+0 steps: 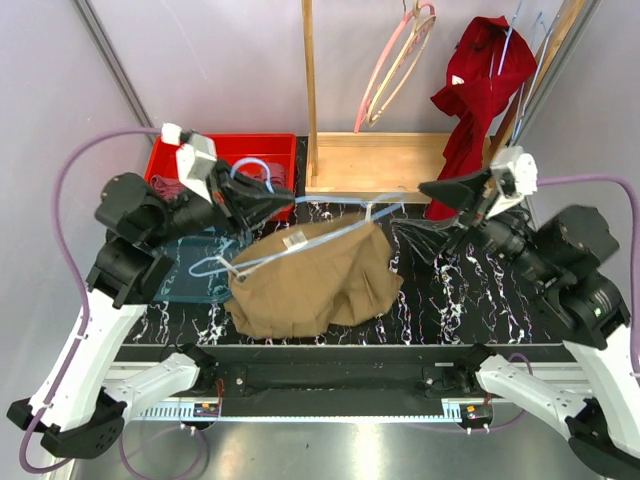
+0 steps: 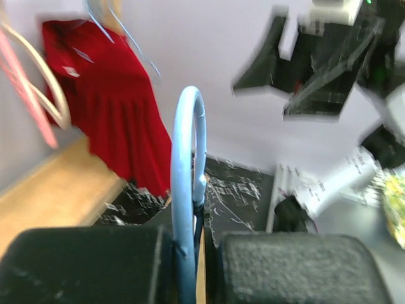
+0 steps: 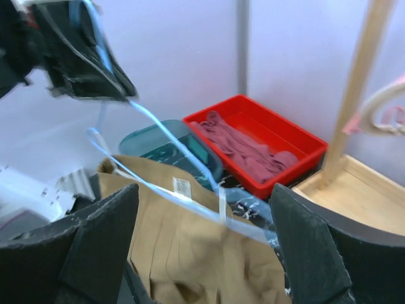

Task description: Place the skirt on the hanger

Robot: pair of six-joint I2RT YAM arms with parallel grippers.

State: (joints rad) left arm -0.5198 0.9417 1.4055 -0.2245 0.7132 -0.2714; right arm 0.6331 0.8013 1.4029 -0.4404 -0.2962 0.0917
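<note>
Left pincer (image 2: 193,253) gripping hanger (image 2: 188,158), skirt (image 1: 310,280) beneath; red bin (image 1: 225,150) behind

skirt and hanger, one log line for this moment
left gripper: shut on light-blue wire hanger | tan skirt: in the air, hanger wire along its top edge | right gripper: open, right of skirt | hung: yes

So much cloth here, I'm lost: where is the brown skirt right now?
In the top view, the skirt hangs in the air above the table, its upper edge along the hanger held by the left gripper.
</note>
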